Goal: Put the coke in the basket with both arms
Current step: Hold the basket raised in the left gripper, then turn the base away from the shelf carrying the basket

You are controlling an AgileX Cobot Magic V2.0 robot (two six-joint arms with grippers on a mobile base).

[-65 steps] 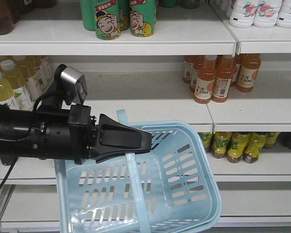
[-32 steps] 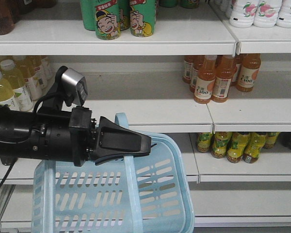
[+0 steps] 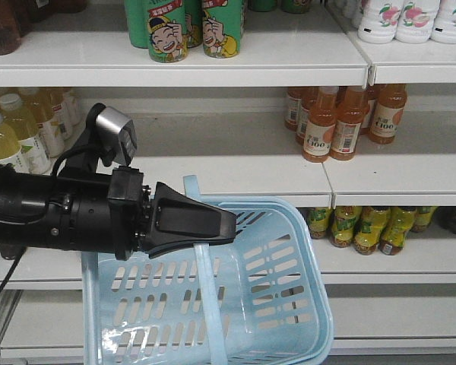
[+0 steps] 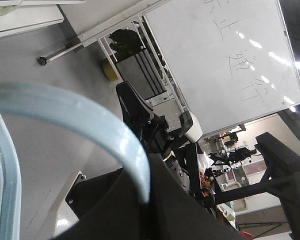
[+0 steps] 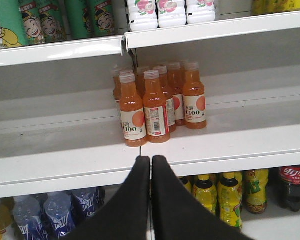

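Left gripper (image 3: 229, 223): jaws clamped on the basket (image 3: 235, 304) handle (image 4: 90, 117); basket hangs tilted before the shelves.
Right gripper (image 5: 150, 160): jaws pressed together, nothing between, pointing at the orange bottles (image 5: 157, 102).
Coke (image 5: 293, 186): upright on the shelf below the orange bottles, far right, well apart from both grippers.

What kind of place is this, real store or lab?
Probably a mock shop aisle inside a lab: white shelves stocked with orange drink bottles, a blue shopping basket, yet the left wrist view shows a whiteboard.
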